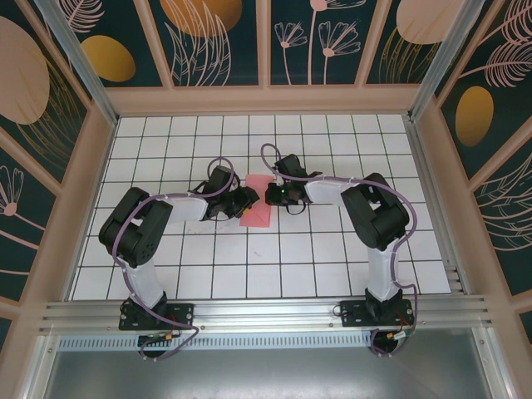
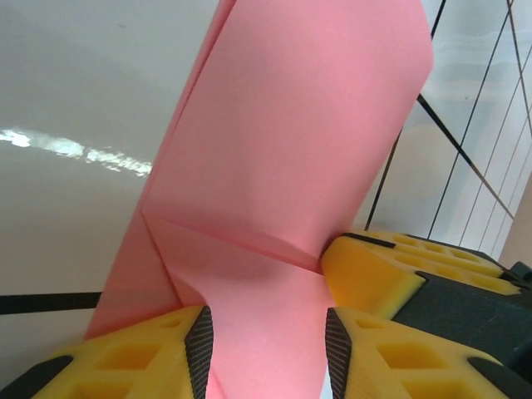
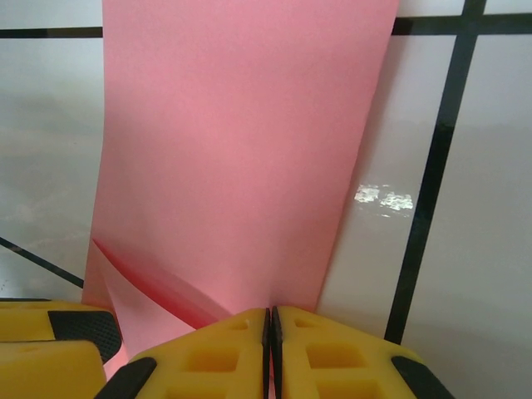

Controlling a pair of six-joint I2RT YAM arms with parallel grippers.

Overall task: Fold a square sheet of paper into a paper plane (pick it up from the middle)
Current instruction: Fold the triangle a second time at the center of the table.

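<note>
Just left of the middle of the white, black-gridded tabletop (image 1: 307,249), my left claw (image 2: 268,337) is standing part open astride the thin salmon-pink folded square sheet of paper (image 2: 283,150) lying at that middle, while just right of it my right claw (image 3: 270,320) is pinching the sheet's edge, nearly closed.

We see a thin, matt pink sheet of paper (image 3: 241,150), sharply creased, on a glossy white tabletop (image 3: 482,249); the yellow fingers (image 3: 332,357) look like moulded plastic.
</note>
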